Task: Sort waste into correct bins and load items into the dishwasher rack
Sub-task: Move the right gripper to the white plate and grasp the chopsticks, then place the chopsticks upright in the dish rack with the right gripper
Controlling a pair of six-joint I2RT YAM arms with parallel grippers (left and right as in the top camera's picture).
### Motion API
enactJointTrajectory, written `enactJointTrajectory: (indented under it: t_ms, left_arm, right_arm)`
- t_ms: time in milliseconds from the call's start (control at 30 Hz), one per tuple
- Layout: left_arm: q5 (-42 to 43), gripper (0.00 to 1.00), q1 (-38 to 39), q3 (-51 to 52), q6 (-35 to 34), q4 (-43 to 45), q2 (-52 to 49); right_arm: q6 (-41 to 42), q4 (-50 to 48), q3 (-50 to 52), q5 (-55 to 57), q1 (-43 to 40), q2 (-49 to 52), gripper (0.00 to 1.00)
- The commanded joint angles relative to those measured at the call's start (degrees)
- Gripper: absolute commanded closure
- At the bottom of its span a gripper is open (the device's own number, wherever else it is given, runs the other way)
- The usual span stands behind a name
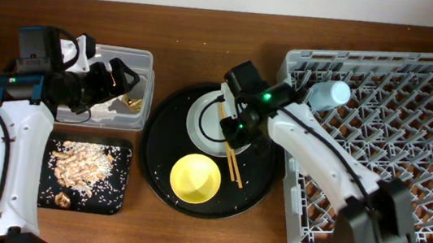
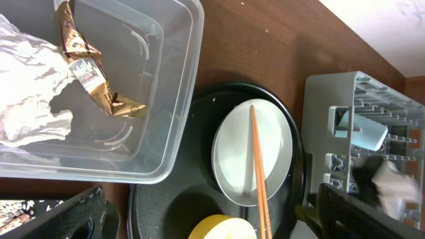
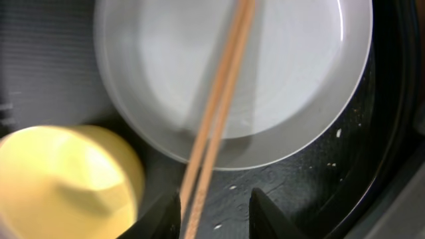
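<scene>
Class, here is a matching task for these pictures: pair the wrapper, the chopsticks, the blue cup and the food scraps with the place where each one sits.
Things
1. gold-brown wrapper
2. chopsticks
3. light-blue cup
4. food scraps

Places
A. in the dishwasher rack
B. in the shallow black tray
C. in the clear tub
D. lying across the pale plate

Pairs: 1-C, 2-D, 3-A, 4-B
</scene>
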State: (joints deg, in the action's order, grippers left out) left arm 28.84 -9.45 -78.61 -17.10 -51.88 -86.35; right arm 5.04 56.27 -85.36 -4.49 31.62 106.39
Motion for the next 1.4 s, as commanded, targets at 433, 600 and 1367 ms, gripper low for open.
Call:
enactJointTrajectory:
  t_ms: [433, 600, 1367]
  left_arm:
    - [-0.42, 0.00, -0.15, -0.24, 0.50, -0.09, 0.66]
    - [-0.42, 0.00, -0.15, -0.24, 0.50, -0.09, 0.66]
    - [-0.42, 0.00, -0.15, -0.24, 0.50, -0.09, 0.66]
  right_arm:
    - [4.98, -10.64, 6.10, 3.65, 0.31, 4.61, 0.78]
    - [4.96, -16.52, 10.78, 0.02, 0.31, 4.63, 0.77]
    - [2.67, 1.57, -7.21, 3.50, -3.69, 0.28, 0.96]
